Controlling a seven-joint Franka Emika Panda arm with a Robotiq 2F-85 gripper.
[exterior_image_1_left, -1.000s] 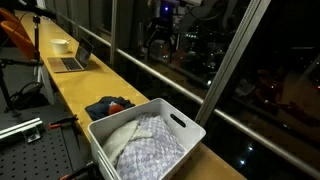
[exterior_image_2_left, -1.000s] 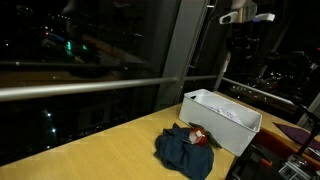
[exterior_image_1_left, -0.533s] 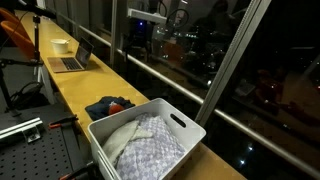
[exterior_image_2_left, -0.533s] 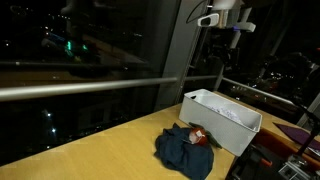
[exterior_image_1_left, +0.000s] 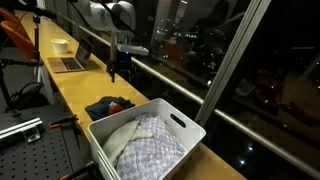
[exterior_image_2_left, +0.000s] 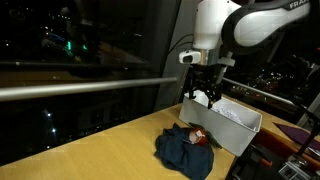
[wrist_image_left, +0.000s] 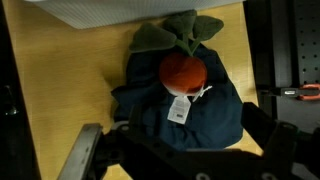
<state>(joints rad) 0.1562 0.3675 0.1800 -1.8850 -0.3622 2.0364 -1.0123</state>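
A dark blue cloth (wrist_image_left: 218, 108) lies crumpled on the wooden counter, with a red-orange plush toy (wrist_image_left: 183, 71) with green leaves and a white tag on top of it. Both exterior views show the cloth (exterior_image_1_left: 100, 108) (exterior_image_2_left: 180, 153) and the toy (exterior_image_1_left: 118, 104) (exterior_image_2_left: 200, 137) next to a white basket (exterior_image_1_left: 186, 123) (exterior_image_2_left: 243, 118). My gripper (wrist_image_left: 180, 150) is open and empty. It hangs in the air above the cloth and toy in both exterior views (exterior_image_1_left: 119, 70) (exterior_image_2_left: 204, 94), touching nothing.
The white basket holds a pale quilted cloth (exterior_image_1_left: 145, 140). An open laptop (exterior_image_1_left: 72, 60) and a white cup (exterior_image_1_left: 60, 45) stand farther along the counter. A dark window with a metal rail (exterior_image_2_left: 90, 88) runs along the counter's far side.
The arm has swung from high by the window down and across, so the gripper now hangs over the blue cloth and toy. The objects have not moved.
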